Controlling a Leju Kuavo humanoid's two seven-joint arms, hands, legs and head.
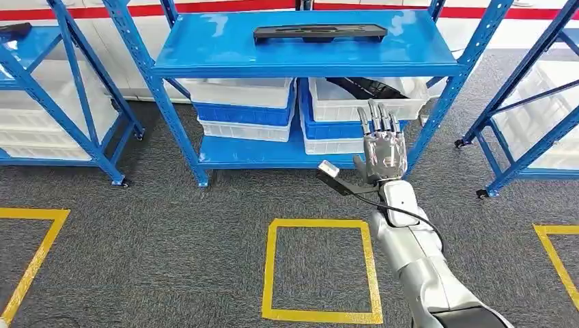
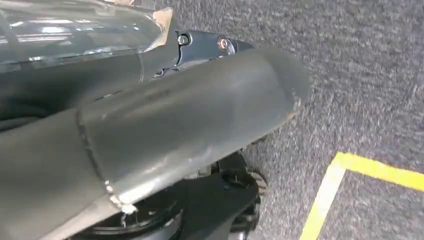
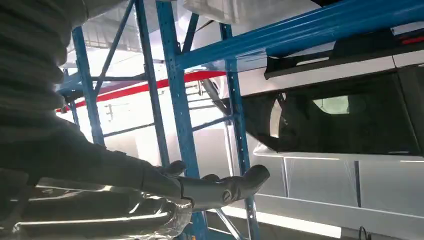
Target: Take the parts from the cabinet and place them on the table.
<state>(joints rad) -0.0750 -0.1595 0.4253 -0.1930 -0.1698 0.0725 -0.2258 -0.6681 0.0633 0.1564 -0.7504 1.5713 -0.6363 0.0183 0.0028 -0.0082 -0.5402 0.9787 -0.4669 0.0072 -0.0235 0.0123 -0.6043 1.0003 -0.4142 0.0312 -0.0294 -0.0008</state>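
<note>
1. We face the blue rack (image 1: 205,65); its top shelf runs across our 12 o'clock.
2. White bins (image 1: 240,92) sit on the lower shelf; the bin at 1 o'clock (image 1: 341,106) holds dark parts (image 1: 372,87).
3. A long black part (image 1: 319,32) lies flat on the top shelf. We judge it stiff, light plastic, best gripped mid-length.
4. Right hand (image 1: 382,147) is raised near the right bin, fingers spread, empty.
5. Left hand: hanging down over the floor, empty; we cannot tell whether it is open or closed.
</note>
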